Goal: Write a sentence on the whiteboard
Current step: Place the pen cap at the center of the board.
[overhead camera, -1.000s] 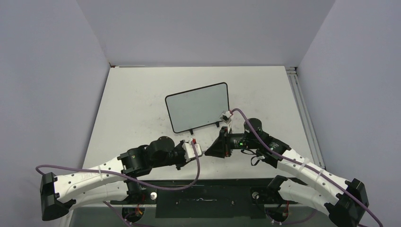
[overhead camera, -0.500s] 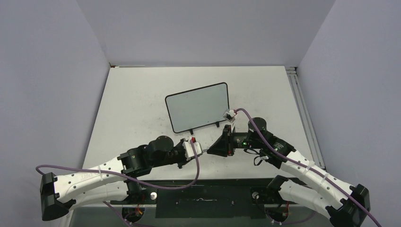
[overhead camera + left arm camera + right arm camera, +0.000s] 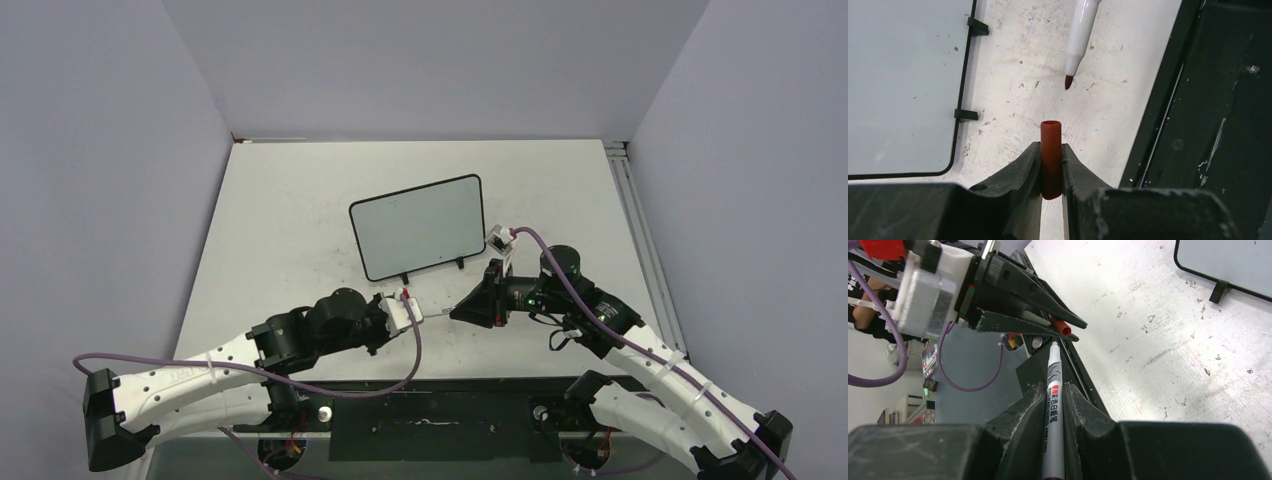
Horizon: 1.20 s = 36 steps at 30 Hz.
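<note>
Now the right gripper (image 3: 1054,386) holds the pen (image 3: 1053,365), its tip pointing at the red cap (image 3: 1051,131) pinched in the left gripper (image 3: 1050,147), with the whiteboard (image 3: 420,225) farther out.

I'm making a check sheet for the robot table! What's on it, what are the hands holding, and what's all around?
Surface: white table, scuffed, with dark specks and smudges.
Job's things: whiteboard on the table, face blank, no writing seen; marker uncapped; red cap off, facing the marker tip but apart from it.
Clutter: nothing seen.
Grippers: left gripper shut on the cap; right gripper shut on the marker.
Cables: purple cable looping along each arm, none touching the whiteboard.
Surroundings: plain grey walls on three sides; metal rail along the table's right edge.
</note>
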Tool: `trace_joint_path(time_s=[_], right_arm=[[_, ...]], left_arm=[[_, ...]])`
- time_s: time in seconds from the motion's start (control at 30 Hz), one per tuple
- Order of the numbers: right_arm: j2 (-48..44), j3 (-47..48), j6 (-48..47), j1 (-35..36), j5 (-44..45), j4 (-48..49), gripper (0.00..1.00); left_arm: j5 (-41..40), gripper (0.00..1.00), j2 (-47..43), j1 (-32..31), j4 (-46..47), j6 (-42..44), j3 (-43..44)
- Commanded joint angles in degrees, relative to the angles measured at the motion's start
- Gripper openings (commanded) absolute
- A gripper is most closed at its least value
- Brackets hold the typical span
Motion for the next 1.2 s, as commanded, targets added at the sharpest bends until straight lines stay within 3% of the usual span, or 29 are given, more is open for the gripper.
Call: trace_joint_path(time_s=[0.0, 0.33, 0.4, 0.57, 0.77, 0.93, 1.17], right_arm=[[-1.4, 3.8, -1.6, -0.3, 0.5, -1.1, 0.05], [-2.8, 6.4, -4.5, -0.7, 7.5, -7.5, 0.05], [-3.6, 6.8, -4.6, -0.6, 11.4, -8.1, 0.05], [-7.6, 6.1, -3.9, -0.6, 24.5, -8.2, 0.05], [-12.8, 3.7, -2.5, -0.5, 29.9, -5.3, 0.05], [-14.5, 3.2, -2.6, -0.5, 32.6, -6.8, 0.05], [-16.6, 2.4, -2.3, -0.5, 34.1, -8.4, 0.05]], left_arm=[[-2.2, 0.0, -0.9, 0.2, -1.2, -0.3, 0.5], [-3.0, 0.0, -0.7, 0.4, -2.0, -1.7, 1.1], [-3.7, 0.0, 0.7, 0.9, -2.5, -4.5, 2.2], [-2.5, 0.0, 8.0, 1.2, -0.7, -20.7, 4.1], [-1.2, 0.0, 14.7, 1.3, 13.9, -35.2, -3.5], [-10.0, 0.0, 18.0, 1.6, 18.7, -39.6, -7.0], [-11.9, 0.02, 23.7, 2.5, 17.1, -41.0, -6.6]])
